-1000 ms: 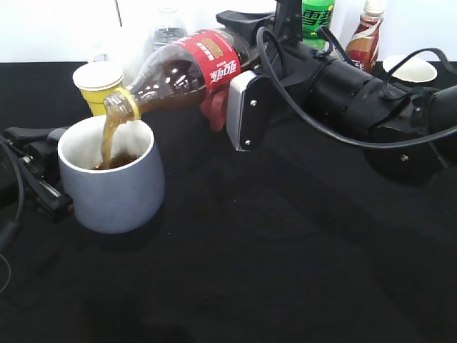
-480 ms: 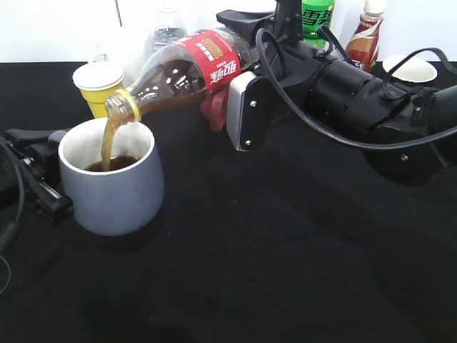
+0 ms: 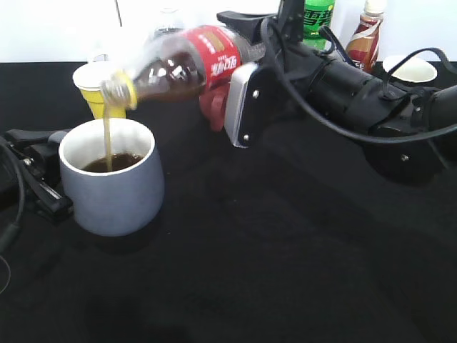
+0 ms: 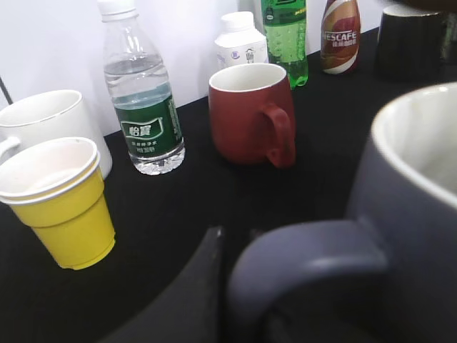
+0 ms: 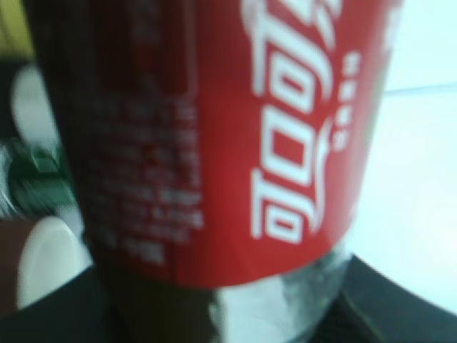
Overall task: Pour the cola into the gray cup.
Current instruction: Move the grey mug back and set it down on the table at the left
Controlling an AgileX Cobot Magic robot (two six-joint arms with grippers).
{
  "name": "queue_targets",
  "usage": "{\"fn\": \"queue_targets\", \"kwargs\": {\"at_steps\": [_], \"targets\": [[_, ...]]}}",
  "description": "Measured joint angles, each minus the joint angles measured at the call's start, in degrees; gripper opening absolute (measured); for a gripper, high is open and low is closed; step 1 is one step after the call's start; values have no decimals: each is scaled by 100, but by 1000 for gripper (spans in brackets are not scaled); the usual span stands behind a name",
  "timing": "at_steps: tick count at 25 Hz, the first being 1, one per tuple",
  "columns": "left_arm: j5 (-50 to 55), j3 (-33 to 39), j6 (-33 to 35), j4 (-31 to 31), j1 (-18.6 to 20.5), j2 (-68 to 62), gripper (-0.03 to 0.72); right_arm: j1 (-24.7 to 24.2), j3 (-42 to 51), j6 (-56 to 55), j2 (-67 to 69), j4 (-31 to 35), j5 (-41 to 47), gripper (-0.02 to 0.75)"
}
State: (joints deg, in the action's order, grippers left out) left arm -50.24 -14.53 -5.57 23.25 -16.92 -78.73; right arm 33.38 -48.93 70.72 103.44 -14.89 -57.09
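Note:
My right gripper (image 3: 241, 68) is shut on the cola bottle (image 3: 182, 66), which lies tilted with its open mouth to the left, above the gray cup (image 3: 113, 182). A thin stream of cola falls from the mouth into the cup, which holds dark liquid. The bottle's red label (image 5: 235, 121) fills the right wrist view. My left gripper (image 3: 39, 171) is at the cup's left side, shut on the cup's handle (image 4: 307, 257); one black finger (image 4: 193, 286) shows beside the handle.
A yellow paper cup (image 3: 96, 86) stands behind the gray cup. A dark red mug (image 4: 250, 114), a water bottle (image 4: 143, 107), a white mug (image 4: 43, 121), a green soda bottle (image 3: 318, 18), a coffee bottle (image 3: 364, 36) and a black mug (image 4: 414, 43) stand at the back.
The cola bottle has lifted and levelled out a little, and the stream has thinned. The liquid in the gray cup has risen. The left gripper has not moved.

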Motion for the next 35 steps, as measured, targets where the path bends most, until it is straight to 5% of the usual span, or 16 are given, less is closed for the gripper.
{"fn": "queue_targets", "kwargs": {"at_steps": [6, 12, 16, 19, 23, 35], "targets": [[5, 0, 4, 0, 0, 0, 57, 0, 0, -2511, 0, -165, 78, 370], [5, 0, 326, -612, 0, 0, 57, 0, 99, -7284, -158, -112, 134, 369], [-71, 0, 1168, -2325, 114, -5, 57, -335, 651, -7936, -727, 489, 549, 369], [-412, 0, 1334, -2743, 891, -5, 57, -1210, 1154, -8523, -824, 583, 394, 368], [-1070, -179, 1339, -2838, 1934, -645, 57, -1403, 1341, -8549, -824, 566, 290, 368], [-783, -3937, 1204, -2767, 2131, -4313, 57, -1403, 1341, -8519, -824, 534, 202, 368]]}}
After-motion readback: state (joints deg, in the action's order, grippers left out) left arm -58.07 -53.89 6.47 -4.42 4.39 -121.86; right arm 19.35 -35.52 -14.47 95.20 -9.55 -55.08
